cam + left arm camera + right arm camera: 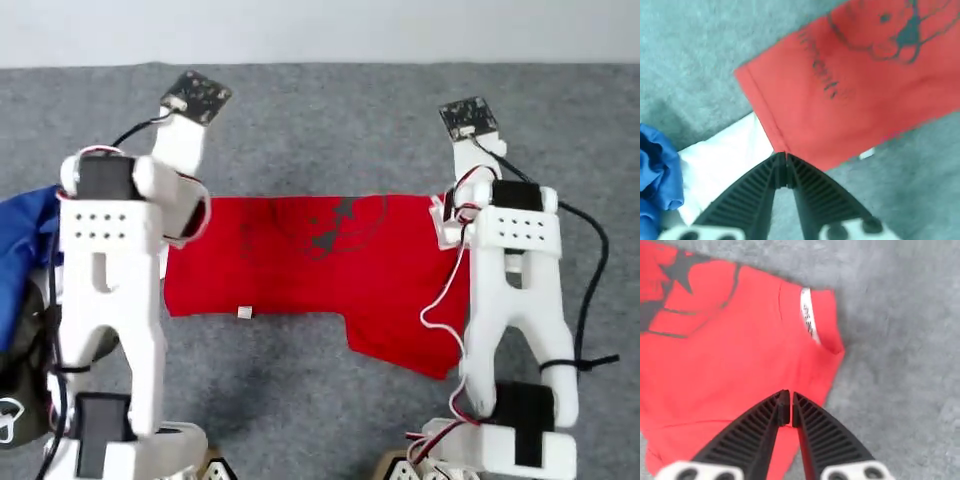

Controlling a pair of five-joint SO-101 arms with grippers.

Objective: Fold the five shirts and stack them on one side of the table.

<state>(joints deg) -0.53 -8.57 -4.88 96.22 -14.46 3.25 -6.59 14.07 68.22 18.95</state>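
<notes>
Now, red shirt, jaws shut above both ends

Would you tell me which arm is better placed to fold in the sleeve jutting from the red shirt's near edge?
Right, probably. The sleeve lies beside the right arm, and the right gripper is shut over that end of the red shirt. The left gripper sits at the opposite hem.

A grey felt-like table cover meets a pale wall behind.
</notes>
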